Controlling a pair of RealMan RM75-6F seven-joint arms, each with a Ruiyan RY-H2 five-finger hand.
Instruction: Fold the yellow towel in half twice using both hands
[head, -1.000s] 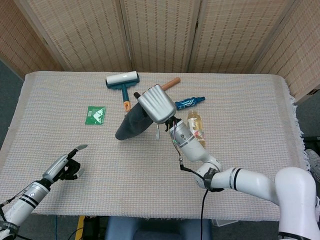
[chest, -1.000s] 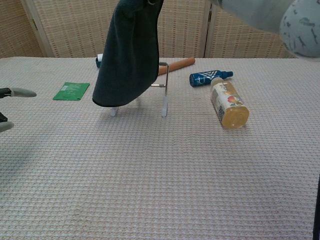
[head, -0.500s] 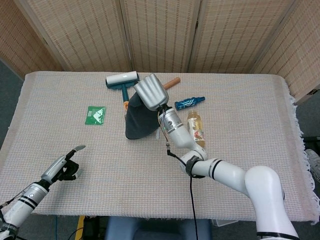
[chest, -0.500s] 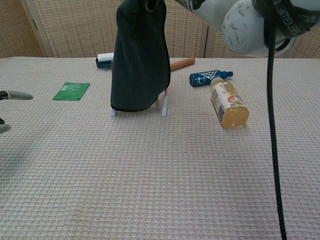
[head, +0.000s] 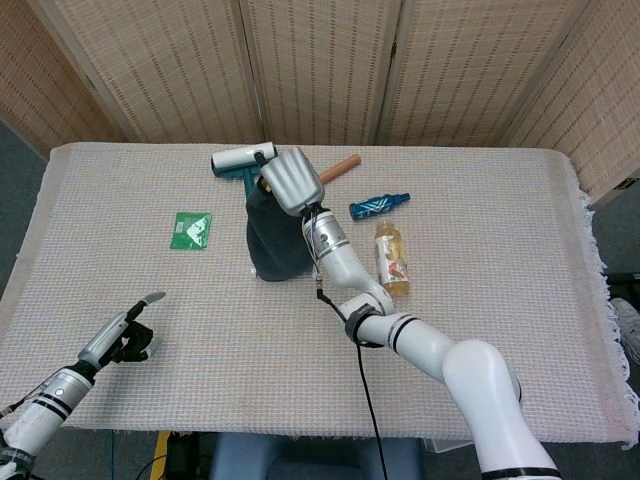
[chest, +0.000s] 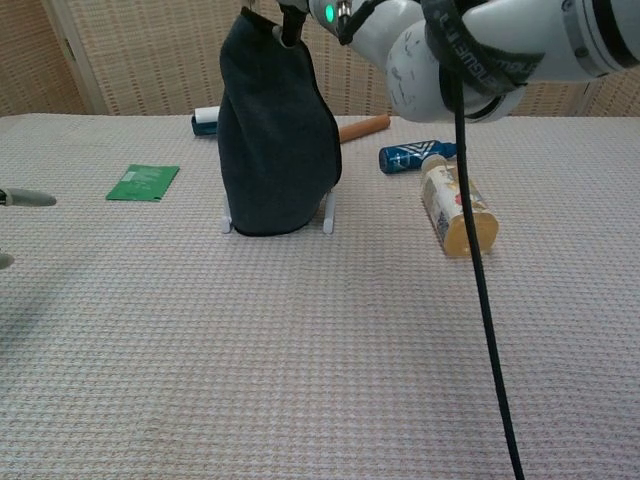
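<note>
Nearest the robot, at the front left of the table (head: 500, 300), the left hand (head: 118, 338) hovers low with one finger stretched forward and the thumb apart from it. It holds nothing and looks to be waiting for a free corner of cloth.

Further in, near the table's middle, the right hand (head: 290, 180) is raised with its fingers pinched on the top edge of a dark cloth (chest: 275, 150). The cloth hangs as a drooping sheet, its hem at or just above the table. Held high like this, it can drop straight so that a lower corner shows itself for the other hand. Two pale prongs (chest: 328, 212) peek out under the hem; I cannot tell what they belong to.

No yellow towel shows in either view. The hanging cloth is dark grey-blue, and it is the only fabric being handled, so I judge it stands in for the towel and that folding is not yet begun.

Right of the cloth lies a drink bottle (head: 391, 262) on its side. A green packet (head: 190, 230) lies to the left. Beyond are a blue tube (head: 378, 205), a lint roller (head: 243, 162) and an orange handle (head: 340, 166).
</note>
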